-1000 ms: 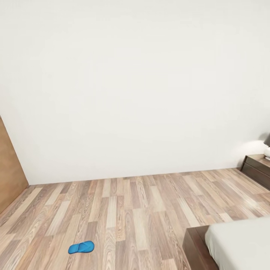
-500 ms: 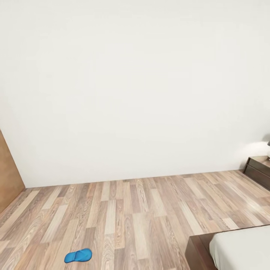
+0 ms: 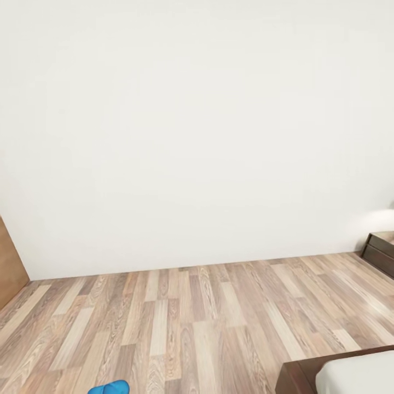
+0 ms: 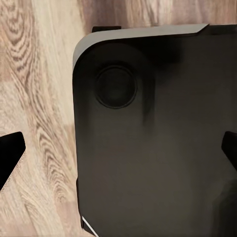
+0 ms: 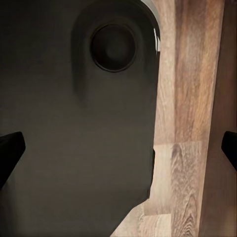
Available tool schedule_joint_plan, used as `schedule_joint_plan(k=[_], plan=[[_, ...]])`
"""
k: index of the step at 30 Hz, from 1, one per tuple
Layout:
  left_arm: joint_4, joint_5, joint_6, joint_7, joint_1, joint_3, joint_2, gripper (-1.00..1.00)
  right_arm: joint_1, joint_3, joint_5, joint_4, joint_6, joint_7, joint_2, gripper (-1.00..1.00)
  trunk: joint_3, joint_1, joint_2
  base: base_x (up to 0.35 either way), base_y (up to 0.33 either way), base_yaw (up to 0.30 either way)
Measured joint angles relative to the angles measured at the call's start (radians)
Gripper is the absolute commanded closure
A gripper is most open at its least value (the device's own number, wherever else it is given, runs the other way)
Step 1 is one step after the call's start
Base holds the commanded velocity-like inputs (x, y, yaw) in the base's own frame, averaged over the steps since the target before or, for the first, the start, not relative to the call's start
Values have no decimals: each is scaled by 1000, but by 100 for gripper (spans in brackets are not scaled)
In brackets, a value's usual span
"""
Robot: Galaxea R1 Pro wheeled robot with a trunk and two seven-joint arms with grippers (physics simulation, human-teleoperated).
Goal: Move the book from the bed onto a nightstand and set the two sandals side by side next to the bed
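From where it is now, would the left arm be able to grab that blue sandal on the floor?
Probably not yet. The sandal lies flat on the floor with nothing around it, but the left gripper is tucked against the robot's dark body.

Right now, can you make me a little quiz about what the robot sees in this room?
1. True or false: the sandal lies on the wood floor.
2. What colour is the sandal? A red, B blue, C green.
3. Fill in: the grey mattress corner at the lower right belongs to the ____.

Key:
1. True. It sits at the bottom edge of the head view, partly cut off.
2. B, blue.
3. Bed. The dark nightstand stands farther back, by the white wall.
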State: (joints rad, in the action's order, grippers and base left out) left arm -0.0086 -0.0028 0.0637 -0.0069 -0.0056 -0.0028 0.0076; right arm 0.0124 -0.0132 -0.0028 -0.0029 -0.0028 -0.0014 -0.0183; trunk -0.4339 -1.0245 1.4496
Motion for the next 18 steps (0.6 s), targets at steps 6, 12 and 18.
schedule_joint_plan(k=[6, 12, 18], plan=[[0, 0, 1, 0, 0, 0, 0, -100, 0, 0, 0, 0, 0, 0, 0, -100, 0, 0, 0, 234, 0, 0], [0, 0, 2, 0, 0, 0, 0, -100, 0, -1, 0, 0, 0, 0, 0, -100, 0, 0, 0, 202, 0, 0], [0, 0, 2, 0, 0, 0, 0, -100, 0, -1, 0, 0, 0, 0, 0, -100, 0, 0, 0, 201, 0, 0]])
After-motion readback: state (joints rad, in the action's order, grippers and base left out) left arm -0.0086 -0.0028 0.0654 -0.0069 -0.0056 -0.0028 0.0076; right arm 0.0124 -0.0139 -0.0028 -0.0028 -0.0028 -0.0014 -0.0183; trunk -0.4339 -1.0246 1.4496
